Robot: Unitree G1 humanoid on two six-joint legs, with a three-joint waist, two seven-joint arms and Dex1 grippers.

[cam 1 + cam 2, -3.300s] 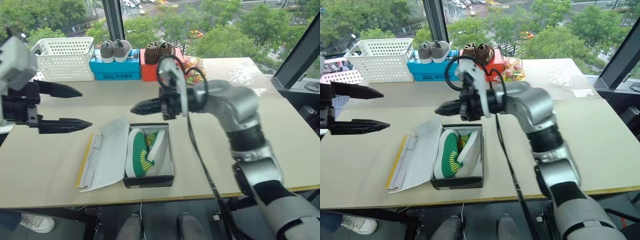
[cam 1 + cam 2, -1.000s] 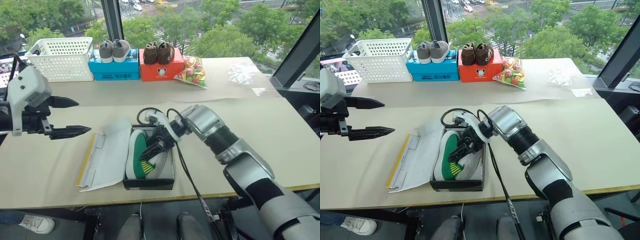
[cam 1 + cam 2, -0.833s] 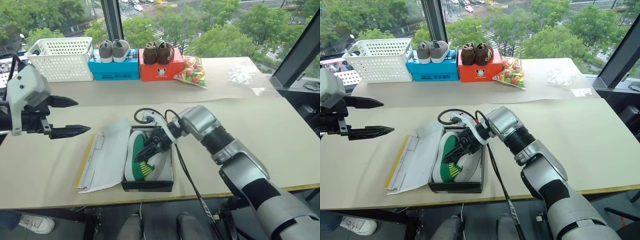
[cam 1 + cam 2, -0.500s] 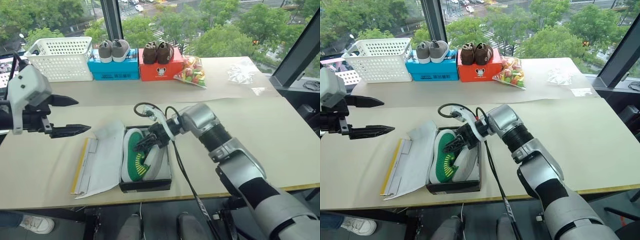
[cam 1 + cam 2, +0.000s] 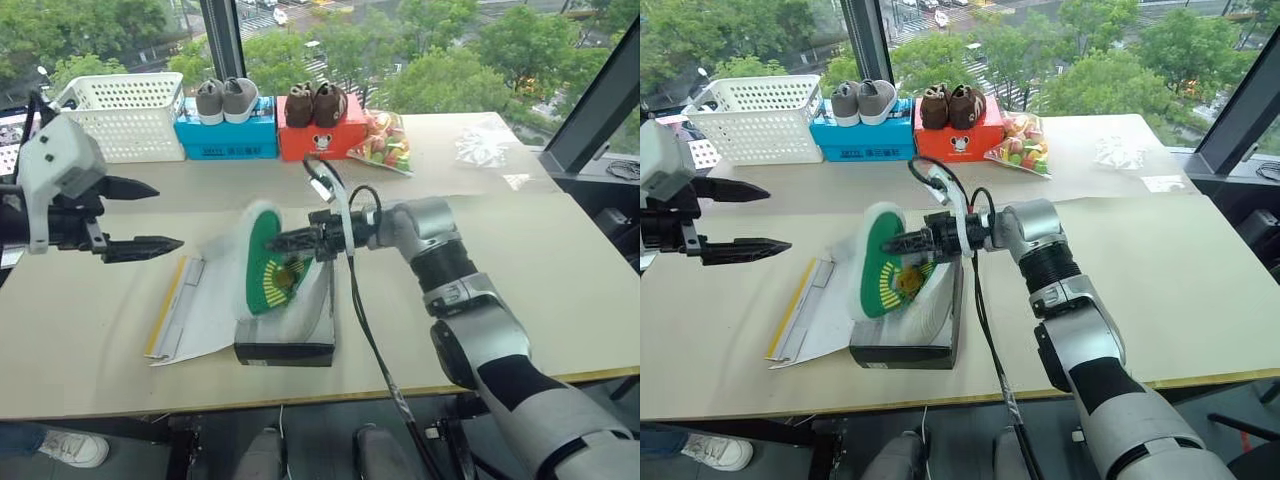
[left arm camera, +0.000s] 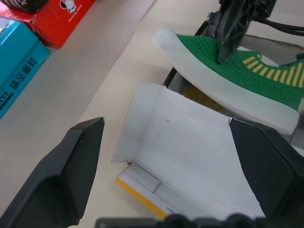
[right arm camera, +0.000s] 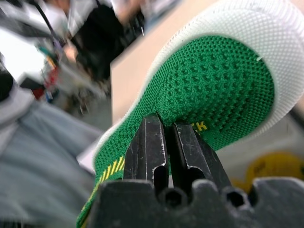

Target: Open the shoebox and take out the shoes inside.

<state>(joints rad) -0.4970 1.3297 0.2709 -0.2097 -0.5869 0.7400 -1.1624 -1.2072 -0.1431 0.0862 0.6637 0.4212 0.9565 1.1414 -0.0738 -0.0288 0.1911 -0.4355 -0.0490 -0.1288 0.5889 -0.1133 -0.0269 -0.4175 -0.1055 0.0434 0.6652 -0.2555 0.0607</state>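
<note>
Shoe (image 5: 262, 262) raised above open shoebox (image 5: 287, 340) near desk's front edge, right gripper (image 5: 283, 241) clenched on it. Left gripper (image 5: 152, 214) spread wide, empty. Far edge: white basket (image 5: 128, 120), blue box (image 5: 228, 138), red box (image 5: 320, 139); blue box's lettering readable.

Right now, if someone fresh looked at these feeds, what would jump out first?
The green shoe, lifted clear above the open shoebox at the table's near middle, pinched by the right hand. Next, the left hand, open and apart from it, off to the left over the table. At the far edge, grey and brown shoes sit on a blue box and a red box.
</note>
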